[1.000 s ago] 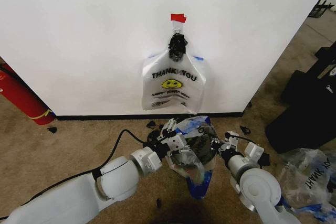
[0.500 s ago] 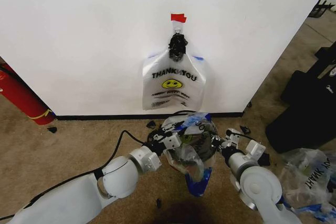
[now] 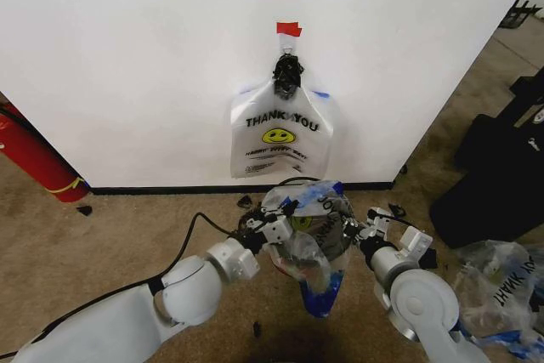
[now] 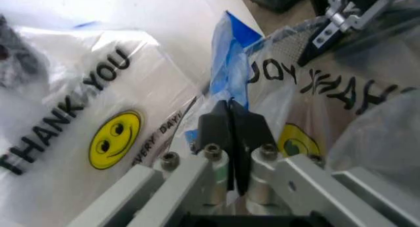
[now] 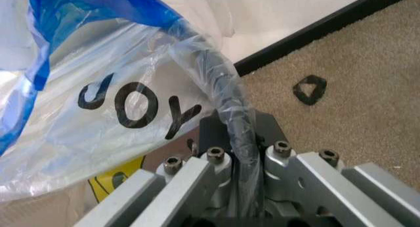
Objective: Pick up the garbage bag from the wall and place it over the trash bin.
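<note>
We log: tan carpet floor [image 3: 102, 227], small black scraps [image 3: 83, 210] scattered on it. Red cylinder with yellow band [image 3: 38, 163] leaning far left. Black bags [image 3: 497, 184] at right. Clear "THANK YOU" bag [image 3: 501, 291] beside them.

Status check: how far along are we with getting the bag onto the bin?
Done: one bag is off the wall. In hand: the left gripper and right gripper each pinch its edge, and plastic already wraps the bin rim at the right gripper. Left: seat the rest and release. A second bag hangs on the wall.
</note>
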You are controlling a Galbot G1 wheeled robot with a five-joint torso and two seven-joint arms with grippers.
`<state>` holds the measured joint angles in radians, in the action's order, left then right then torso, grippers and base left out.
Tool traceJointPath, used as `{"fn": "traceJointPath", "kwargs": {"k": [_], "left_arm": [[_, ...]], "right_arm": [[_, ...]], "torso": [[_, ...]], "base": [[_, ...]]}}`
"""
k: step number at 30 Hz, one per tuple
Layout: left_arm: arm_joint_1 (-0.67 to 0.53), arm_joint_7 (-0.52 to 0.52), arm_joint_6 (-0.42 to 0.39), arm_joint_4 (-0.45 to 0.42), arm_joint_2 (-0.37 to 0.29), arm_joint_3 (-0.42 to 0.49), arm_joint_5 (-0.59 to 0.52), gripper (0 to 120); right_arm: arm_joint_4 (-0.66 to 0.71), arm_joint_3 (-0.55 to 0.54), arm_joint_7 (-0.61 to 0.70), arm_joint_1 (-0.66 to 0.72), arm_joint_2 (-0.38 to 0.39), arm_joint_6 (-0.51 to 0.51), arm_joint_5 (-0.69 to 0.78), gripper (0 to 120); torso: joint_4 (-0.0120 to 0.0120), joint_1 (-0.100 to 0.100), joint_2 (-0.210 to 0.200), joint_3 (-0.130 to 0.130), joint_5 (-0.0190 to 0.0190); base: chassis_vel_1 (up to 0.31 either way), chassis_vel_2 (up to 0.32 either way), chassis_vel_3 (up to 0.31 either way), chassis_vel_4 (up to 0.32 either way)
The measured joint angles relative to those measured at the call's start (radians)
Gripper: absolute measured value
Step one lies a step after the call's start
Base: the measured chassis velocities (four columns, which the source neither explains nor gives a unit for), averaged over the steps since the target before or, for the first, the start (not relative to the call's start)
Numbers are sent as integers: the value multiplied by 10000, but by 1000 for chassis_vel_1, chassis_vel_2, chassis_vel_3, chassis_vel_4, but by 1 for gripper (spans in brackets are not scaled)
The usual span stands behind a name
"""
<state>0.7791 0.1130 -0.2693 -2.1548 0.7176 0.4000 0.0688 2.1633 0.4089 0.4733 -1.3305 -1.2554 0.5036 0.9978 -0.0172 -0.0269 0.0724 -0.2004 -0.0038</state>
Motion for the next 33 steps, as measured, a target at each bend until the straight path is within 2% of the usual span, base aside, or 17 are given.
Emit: {"fn": "traceJointPath", "kwargs": {"k": [4,6,9,11,15,18,19,24,26,31,33], "left_arm": [[91,-151,-3,78,-95,-47,802,25],[91,-156,-6,100,-84,-48,857,25],[56,-295,-82,296,51,-51,1425,41],[37,-327,-93,350,78,-51,1538,45],[-83,-342,-104,558,223,-72,1842,59],[-221,-325,-104,640,286,-69,1876,49],[-221,-325,-104,640,286,-69,1876,49],[-230,-126,-44,581,344,-55,1526,26],[-219,-119,-41,567,345,-51,1498,24],[-289,-68,-71,555,436,67,1168,1],[-330,-48,-74,585,459,83,1133,0]], "right_arm": [[11,-26,2,-19,-32,0,-10,0],[14,-30,2,-21,-33,0,-10,0],[43,-31,2,-29,-17,0,1,0],[53,-24,2,-27,-8,0,16,0],[89,-17,0,-20,9,1,53,0],[89,-17,-2,-6,3,2,65,0],[89,-17,-2,-6,3,2,65,0],[18,-44,-18,8,-39,1,41,0],[6,-44,-18,12,-41,2,36,0],[-37,-64,-26,36,-46,1,23,0],[-37,-64,-27,36,-43,2,23,0]], "torso": [[0,0,0,0,0],[0,0,0,0,0],[-2,0,0,0,0],[-1,0,0,0,-1],[-1,0,0,0,-1],[-2,0,0,0,-1],[-2,0,0,0,-1],[-2,0,0,0,0],[-1,0,0,0,0],[0,0,0,0,0],[-1,0,0,0,0]], "base": [[0,0,0,0],[0,0,0,0],[0,0,0,0],[0,0,0,0],[0,0,0,0],[0,0,0,0],[0,0,0,0],[0,0,0,0],[0,0,0,0],[0,0,0,0],[0,0,0,0]]}}
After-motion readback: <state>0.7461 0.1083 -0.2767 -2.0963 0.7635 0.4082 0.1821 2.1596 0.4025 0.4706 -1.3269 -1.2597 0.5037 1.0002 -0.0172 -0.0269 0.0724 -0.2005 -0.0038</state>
